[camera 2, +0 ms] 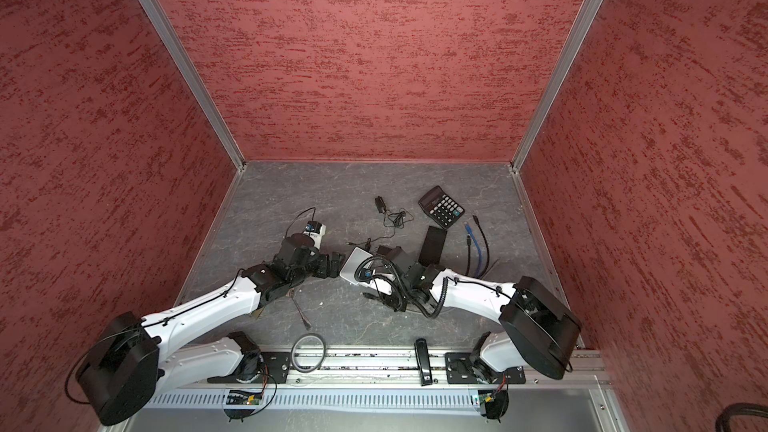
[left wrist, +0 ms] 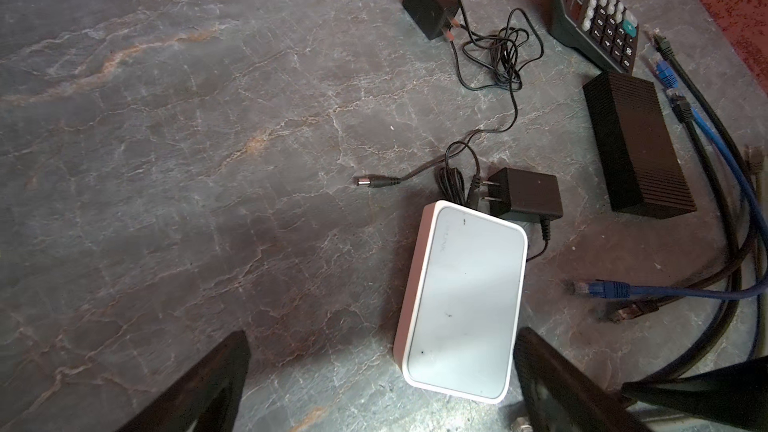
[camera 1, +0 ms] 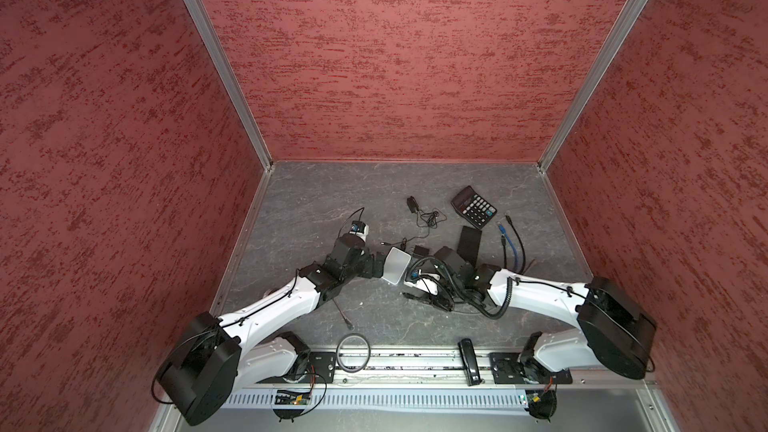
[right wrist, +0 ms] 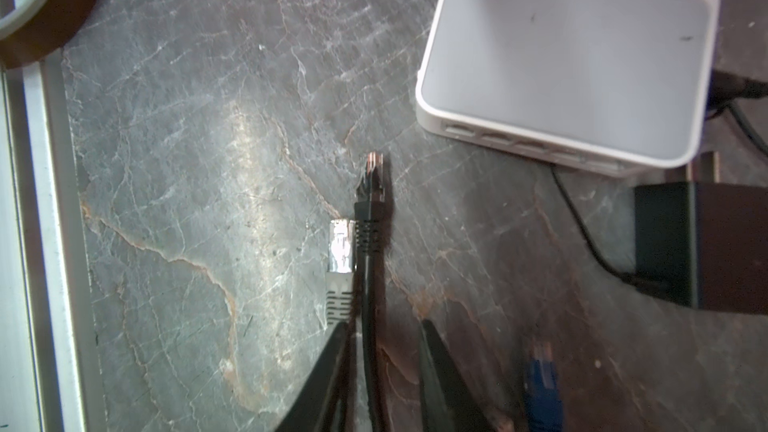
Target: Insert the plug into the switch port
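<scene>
Now, right gripper (right wrist: pixel 380 371): jaws part-open, straddling black cable (right wrist: pixel 368 305) behind its plug (right wrist: pixel 370 184); nothing clamped yet.
Plug: flat, mid tabletop (right wrist: pixel 187 139), tip roughly toward switch (right wrist: pixel 569 56), apart from it.
Grey plug (right wrist: pixel 340 251): touching the cable; risk of pinching both.
Left gripper (left wrist: pixel 384 342): jaws fully wide, empty, switch below and beyond them.
Advice: clamp black cable alone, close behind plug; brace switch before pushing into port row (right wrist: pixel 519 143).

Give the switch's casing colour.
The switch is white, with a pale grey top panel; it shows best in the right wrist view.
</scene>
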